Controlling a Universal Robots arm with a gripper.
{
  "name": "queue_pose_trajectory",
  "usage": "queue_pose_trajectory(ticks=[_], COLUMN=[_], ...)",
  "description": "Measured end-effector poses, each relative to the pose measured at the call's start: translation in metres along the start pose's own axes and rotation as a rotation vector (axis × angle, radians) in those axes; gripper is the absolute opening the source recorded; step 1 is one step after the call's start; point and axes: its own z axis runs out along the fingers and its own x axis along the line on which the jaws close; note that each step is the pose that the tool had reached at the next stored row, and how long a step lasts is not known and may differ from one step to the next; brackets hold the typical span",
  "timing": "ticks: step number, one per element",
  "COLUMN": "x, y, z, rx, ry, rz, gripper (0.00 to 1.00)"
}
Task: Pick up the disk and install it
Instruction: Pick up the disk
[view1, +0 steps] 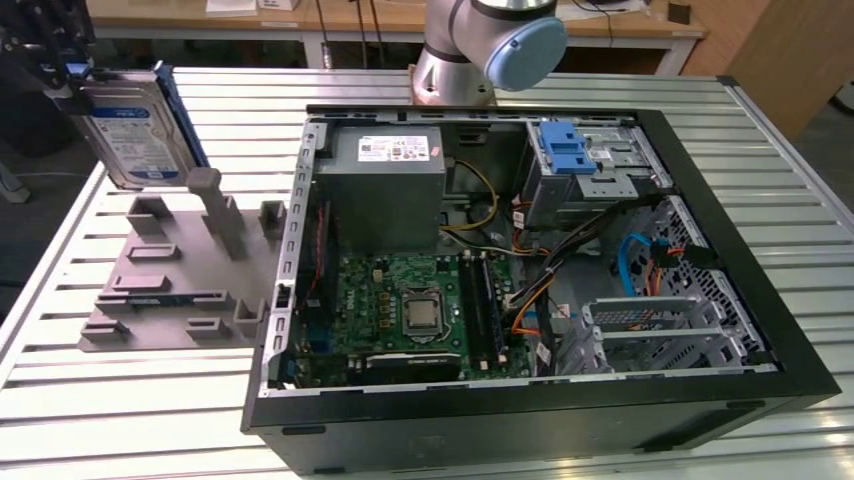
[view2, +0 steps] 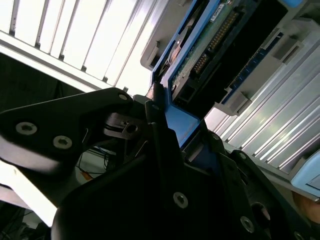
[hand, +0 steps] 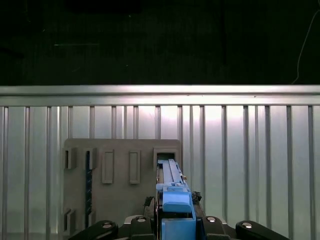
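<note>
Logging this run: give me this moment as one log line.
gripper: shut on disk | disk: held over grey fixture | computer case: open, disk not yet installed

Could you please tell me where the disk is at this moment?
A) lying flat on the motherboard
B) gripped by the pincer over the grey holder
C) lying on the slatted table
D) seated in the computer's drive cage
B: the disk is clamped in the pincer over the grey holder, outside the computer.
</note>
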Motion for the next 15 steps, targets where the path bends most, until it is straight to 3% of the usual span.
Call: queue_pose_trajectory(ticks=[15], x=[-0.0001], y=[0.0002], z=[-0.0175], rx=[0.0], ry=[-0.0001], rz=[0.0], gripper=[0.36])
